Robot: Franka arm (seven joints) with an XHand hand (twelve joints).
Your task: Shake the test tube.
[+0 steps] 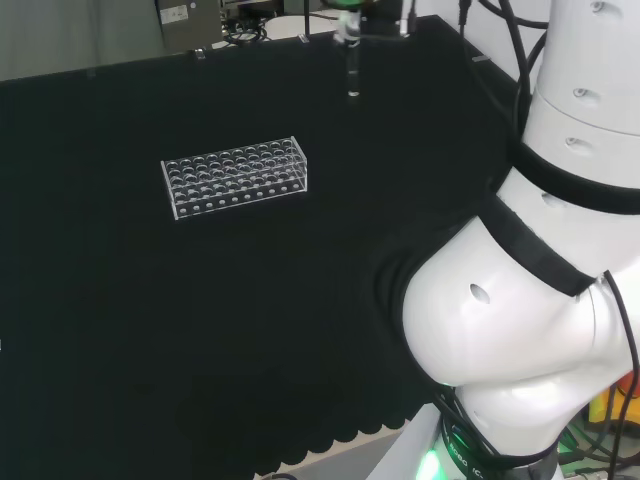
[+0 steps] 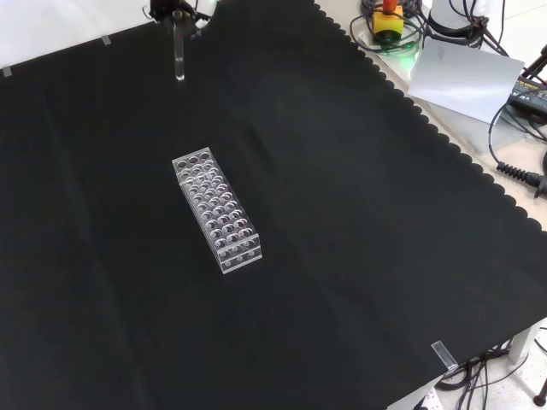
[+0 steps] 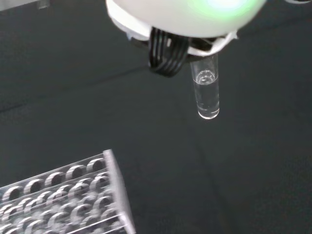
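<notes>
Test tube of clear glass (image 3: 206, 95), short and round-bottomed, hangs upright in the air, well above the black cloth (image 2: 359, 222) and well apart from the clear plastic rack with many round holes (image 2: 216, 210). In the front view it is near the far-left edge of the bench; in the head view it is at the top, right of the rack (image 1: 235, 178). I think it is kept so high and away from the rack so that the shaking has free room and the glass hits nothing. The hand (image 2: 178, 10) has it by the upper end, approx. at the rim, so the lower part is free to swing; it seems pinched between the black fingertips, but how the fingers close I can't see exactly. A little clear liquid seems to sit in the bottom, not sure. The rack looks empty, prob. waiting for the tube afterwards. The upright pose makes sense: nothing can spill before shaking.
</notes>
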